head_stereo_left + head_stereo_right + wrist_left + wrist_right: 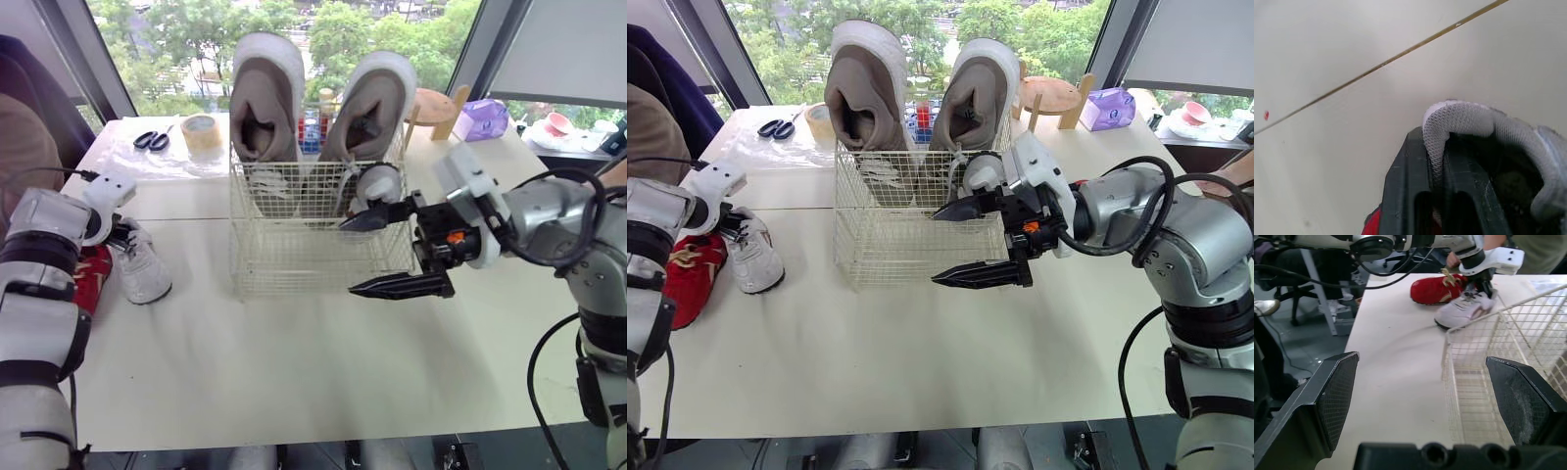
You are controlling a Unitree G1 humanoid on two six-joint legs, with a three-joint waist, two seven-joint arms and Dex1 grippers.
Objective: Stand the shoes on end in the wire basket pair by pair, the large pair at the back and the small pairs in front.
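Two large beige shoes (265, 98) (372, 103) stand on end at the back of the wire basket (294, 264). In front of the right one stands a small white shoe (377, 184). My right gripper (351, 257) is open at the basket's front right corner, its fingers spread on either side of the wire corner (1449, 340). On the table left of the basket lie another small white shoe (142, 269) and a red shoe (688, 274). My left gripper (1437, 161) is shut on the white shoe's heel collar (1464, 120).
Scissors (152, 140) and a tape roll (202, 132) lie on the table behind the basket to the left. A wooden stand (436, 108) and a purple pack (482, 119) are at the back right. The table's front half (294, 372) is bare.
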